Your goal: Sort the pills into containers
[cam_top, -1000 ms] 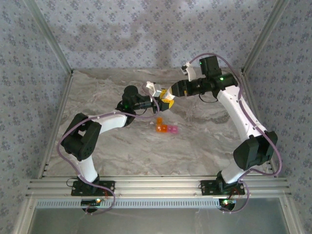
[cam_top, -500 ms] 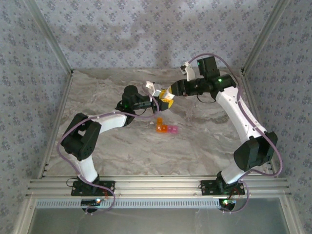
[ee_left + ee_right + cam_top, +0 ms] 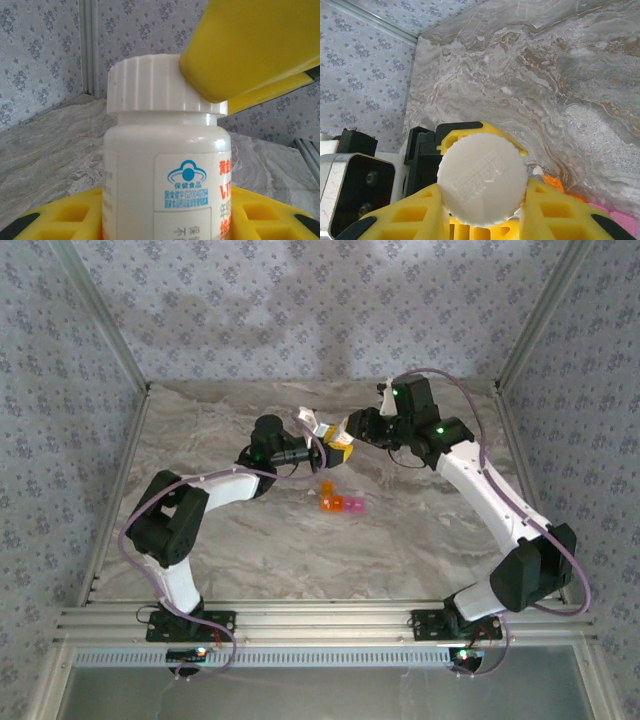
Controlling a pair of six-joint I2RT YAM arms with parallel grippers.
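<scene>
A small white bottle [image 3: 165, 175] with a blue-printed label stands upright between the yellow fingers of my left gripper [image 3: 165, 222], which is shut on its body above the table. My right gripper [image 3: 482, 202] comes from the other side and is shut on the bottle's ribbed white cap [image 3: 482, 177], one finger [image 3: 250, 50] pressed against the cap's rim. From above, the left gripper [image 3: 320, 447] and right gripper [image 3: 342, 437] meet at the table's back middle. The containers [image 3: 340, 504], an orange-to-pink strip of tiny compartments, lie on the table just in front. Pills are hidden.
The marble table [image 3: 420, 530] is walled by patterned panels with metal posts at the corners. Beneath the right wrist, the strip's orange end [image 3: 552, 182] and a small white speck [image 3: 537, 171] lie on the table; I cannot tell whether it is a pill.
My right gripper has shut on the bottle's cap and its wrist has swung round toward the left. The left arm holds still with the bottle.
</scene>
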